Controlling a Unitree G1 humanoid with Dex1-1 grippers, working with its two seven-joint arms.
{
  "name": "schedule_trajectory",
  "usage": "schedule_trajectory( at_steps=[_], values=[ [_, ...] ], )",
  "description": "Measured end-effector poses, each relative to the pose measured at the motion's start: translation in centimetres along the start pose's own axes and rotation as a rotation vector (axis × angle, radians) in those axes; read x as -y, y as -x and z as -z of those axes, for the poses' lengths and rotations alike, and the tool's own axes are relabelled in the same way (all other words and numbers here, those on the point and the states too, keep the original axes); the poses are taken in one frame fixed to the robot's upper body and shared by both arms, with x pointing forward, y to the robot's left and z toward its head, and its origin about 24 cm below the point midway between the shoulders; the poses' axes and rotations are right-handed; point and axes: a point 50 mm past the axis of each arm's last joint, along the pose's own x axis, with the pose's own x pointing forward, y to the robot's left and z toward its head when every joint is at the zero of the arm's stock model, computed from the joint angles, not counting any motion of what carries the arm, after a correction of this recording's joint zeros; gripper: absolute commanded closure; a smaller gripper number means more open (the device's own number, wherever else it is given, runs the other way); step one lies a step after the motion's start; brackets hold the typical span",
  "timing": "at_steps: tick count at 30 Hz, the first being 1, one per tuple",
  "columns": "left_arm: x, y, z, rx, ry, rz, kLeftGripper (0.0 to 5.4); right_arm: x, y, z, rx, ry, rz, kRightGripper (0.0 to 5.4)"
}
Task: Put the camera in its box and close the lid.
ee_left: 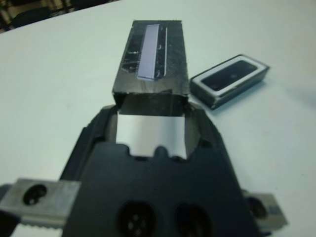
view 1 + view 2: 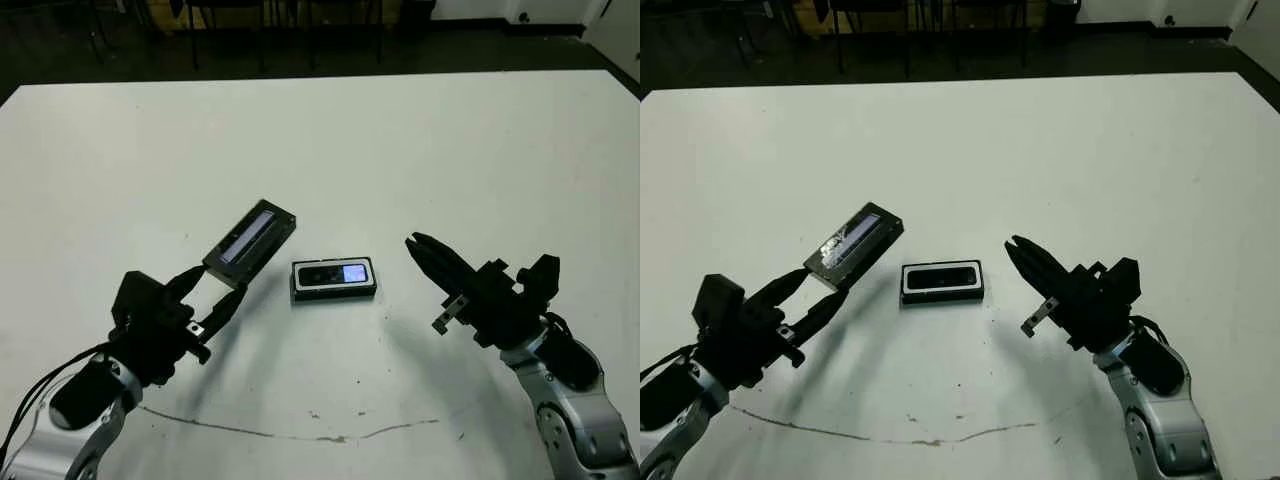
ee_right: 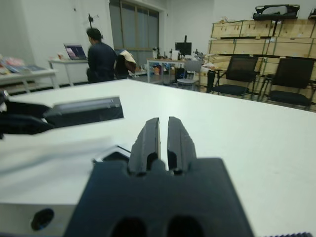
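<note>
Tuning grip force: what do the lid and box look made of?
Lid: looks like matte black cardboard; the edge in the left gripper shows scuffs and a ragged cut, with a pale glossy label strip on top. Box: likely the same black card outside with a white lining at the rim; cannot confirm.

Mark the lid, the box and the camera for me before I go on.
lid [image 2: 250, 236], left eye view, on its pale label strip.
box [image 2: 296, 293], left eye view, on its left end wall.
camera [image 2: 332, 273], left eye view, on its top face, lying in the box.
</note>
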Motion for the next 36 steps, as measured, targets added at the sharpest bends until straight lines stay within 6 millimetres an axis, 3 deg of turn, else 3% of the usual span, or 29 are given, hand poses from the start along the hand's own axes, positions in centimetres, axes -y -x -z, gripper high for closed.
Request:
schedule_trajectory(
  at_steps=[6,20,36],
  values=[
    [0.7,0.8,1.4,-0.056,0.007,-0.108,3.17,0.2,0.1,0.2,-0.028,0.045,0.003,5.40],
    [2.3,0.5,3.4,-0.141,0.019,-0.054,3.17,-0.1,0.3,0.0,-0.034,0.046,0.014,5.40],
    [1.9,0.0,3.7,-0.203,0.050,-0.052,3.17,-0.2,0.4,0.2,-0.032,0.021,0.009,5.40]
  ],
)
